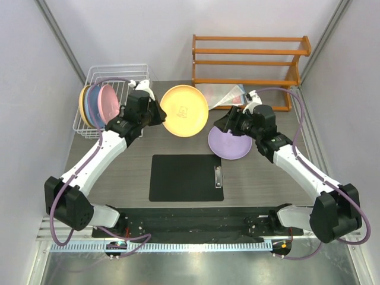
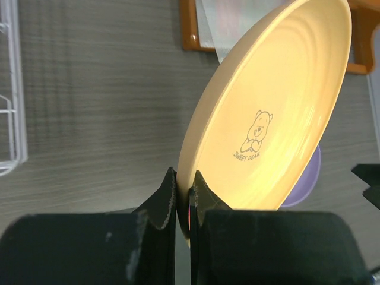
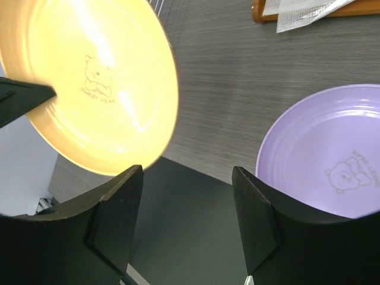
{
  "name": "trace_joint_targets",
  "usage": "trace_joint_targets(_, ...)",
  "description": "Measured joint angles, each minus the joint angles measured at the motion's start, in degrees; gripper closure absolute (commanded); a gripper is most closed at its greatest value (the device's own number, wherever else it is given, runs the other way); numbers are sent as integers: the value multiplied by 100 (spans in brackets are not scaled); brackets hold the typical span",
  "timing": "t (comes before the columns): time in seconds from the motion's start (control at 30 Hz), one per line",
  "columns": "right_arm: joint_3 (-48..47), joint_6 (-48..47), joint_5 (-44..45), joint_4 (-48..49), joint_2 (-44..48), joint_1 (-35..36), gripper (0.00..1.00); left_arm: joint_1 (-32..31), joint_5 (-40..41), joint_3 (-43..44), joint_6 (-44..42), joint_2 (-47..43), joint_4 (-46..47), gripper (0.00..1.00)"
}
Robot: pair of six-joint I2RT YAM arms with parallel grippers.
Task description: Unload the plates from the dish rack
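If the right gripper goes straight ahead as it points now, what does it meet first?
Probably the yellow plate; the yellow rim is close, depth unclear.

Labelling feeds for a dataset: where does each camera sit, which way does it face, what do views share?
Top external: above and behind the arms, looking down on the table; both arms show.
Left wrist: on the left arm, looking along the left fingers, shut on the yellow plate.
Right wrist: on the right arm, looking down between the open right fingers towards the yellow plate.
Shared: all three show both plates.
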State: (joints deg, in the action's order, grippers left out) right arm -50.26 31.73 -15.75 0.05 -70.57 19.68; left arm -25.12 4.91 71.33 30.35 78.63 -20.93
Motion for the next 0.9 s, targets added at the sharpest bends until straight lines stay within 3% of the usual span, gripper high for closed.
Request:
trace_joint_targets(0.37,0,168,-28,402,-645,140,37,-227,-678,-291,546,4,144,100)
trace_joint_targets(0.47,-11,164,-31,461,-789,149,61,-302,-721,-334,577,4,186,100)
trace_joint_targets(0.5,-22,170,-46,470,-828,151,80,-321,-721,-345,579,4,186,100)
trace_joint_targets(0.53,-46,179,-79,476,-866,155,87,-341,-710,-365,577,4,190,100)
trace_joint_targets(0.6,-101,203,-160,529,-927,166,99,-354,-684,-402,570,9,197,100)
trace_joint_targets(0.67,-118,299,-155,579,-957,188,99,-337,-638,-439,588,9,192,100)
trace_joint_targets(0.73,-127,345,-157,601,-990,186,99,-343,-632,-457,597,9,221,83)
trace_joint_targets(0.77,-127,363,-153,595,-997,184,99,-356,-621,-468,597,9,229,52)
trace_joint_targets(0.8,-127,358,-136,592,-997,184,99,-363,-623,-479,601,11,234,42)
trace_joint_targets(0.83,-127,341,-76,592,-997,184,99,-363,-627,-490,597,11,234,17)
trace_joint_targets(0.9,-127,240,107,437,-981,155,99,-365,-621,-494,632,11,275,2)
